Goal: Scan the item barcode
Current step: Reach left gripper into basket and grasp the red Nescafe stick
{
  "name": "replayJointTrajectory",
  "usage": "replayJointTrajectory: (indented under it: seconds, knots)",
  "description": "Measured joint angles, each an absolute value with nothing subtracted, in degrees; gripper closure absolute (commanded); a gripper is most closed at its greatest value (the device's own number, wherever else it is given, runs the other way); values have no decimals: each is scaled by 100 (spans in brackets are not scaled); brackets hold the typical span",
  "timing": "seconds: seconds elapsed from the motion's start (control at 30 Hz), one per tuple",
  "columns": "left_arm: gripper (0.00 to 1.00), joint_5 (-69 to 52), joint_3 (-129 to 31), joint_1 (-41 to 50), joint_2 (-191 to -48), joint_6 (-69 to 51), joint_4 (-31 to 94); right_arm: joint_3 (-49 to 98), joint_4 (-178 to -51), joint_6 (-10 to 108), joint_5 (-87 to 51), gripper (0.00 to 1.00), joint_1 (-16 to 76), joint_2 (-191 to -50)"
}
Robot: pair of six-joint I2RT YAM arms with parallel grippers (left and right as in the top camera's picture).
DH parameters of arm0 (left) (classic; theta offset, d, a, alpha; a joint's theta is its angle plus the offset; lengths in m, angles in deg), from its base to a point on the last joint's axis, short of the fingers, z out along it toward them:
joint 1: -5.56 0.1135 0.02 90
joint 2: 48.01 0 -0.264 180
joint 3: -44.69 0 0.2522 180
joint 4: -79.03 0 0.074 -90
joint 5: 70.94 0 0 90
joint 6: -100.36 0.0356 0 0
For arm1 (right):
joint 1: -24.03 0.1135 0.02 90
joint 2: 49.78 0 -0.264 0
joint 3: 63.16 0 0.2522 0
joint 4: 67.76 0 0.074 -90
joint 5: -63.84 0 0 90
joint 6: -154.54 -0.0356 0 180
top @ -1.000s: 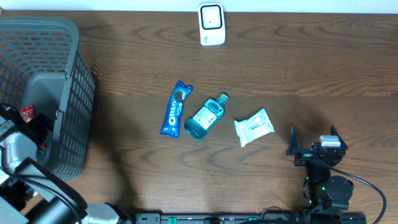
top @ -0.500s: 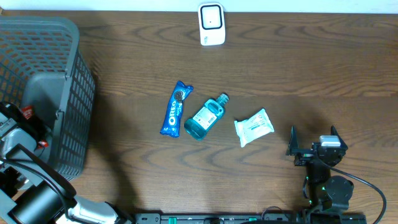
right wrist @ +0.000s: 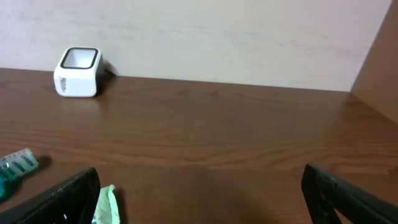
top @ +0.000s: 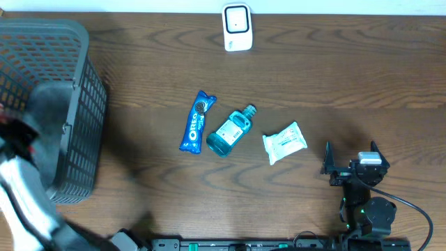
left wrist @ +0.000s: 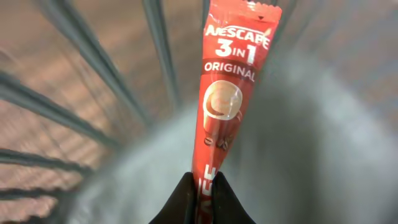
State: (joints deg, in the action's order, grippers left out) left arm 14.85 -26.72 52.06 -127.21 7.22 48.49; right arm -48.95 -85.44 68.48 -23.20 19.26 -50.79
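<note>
**Hazards**

1. The left gripper (left wrist: 202, 188) is closed on the lower end of the sachet (left wrist: 230, 93). The sachet stands up from the jaws inside the basket (top: 83, 104), close to the wall bars. Judged risk: the grip is on one narrow end only, so the long free end can swing, snag a bar on the way out, or pull out of the jaws.
2. No barcode shows on the printed face turned toward the left wrist camera, so it is probably on the far side. If the sachet reaches the scanner (top: 237, 26) with the wrong face forward, no read is likely.
3. The pack (top: 195, 122), bottle (top: 228, 131) and wipes (top: 284, 142) lie near one another at mid-table, below the scanner. A low transfer from the basket could sweep the hanging sachet across them.
4. The scanner is well apart from the basket, at the far edge. A fast swing over that span adds to the risk of slip.

**Pose**

- The left arm (top: 28, 202) shows as a blur at the basket's near left side. Its exact angle cannot be told from overhead.
- The right gripper (top: 350, 157) sits at the near right of the table. Its fingers are spread wide and empty, and it faces the far edge, right of the scanner, clear of all items.
</note>
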Motion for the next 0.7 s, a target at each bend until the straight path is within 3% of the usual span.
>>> replayJointTrajectory:
  seconds: [0.2, 0.37, 0.53, 0.7]
  knots:
    - [93, 1134, -3284, 5210, -10754, -108, 5258, -4895, -8549, 6848, -2320, 1, 1926, -5079]
    - [93, -565, -3363, 4830, -9761, -1181, 6150, -4895, -8549, 6848, -2320, 1, 1924, -5077]
    - [93, -1859, -3382, 3214, -9549, -1844, 5938, -4895, -8551, 6848, -2320, 1, 1924, -5077]
    - [93, -1839, -3378, 1153, -9897, -1774, 4989, -4895, -8549, 6848, -2320, 1, 1924, -5077]
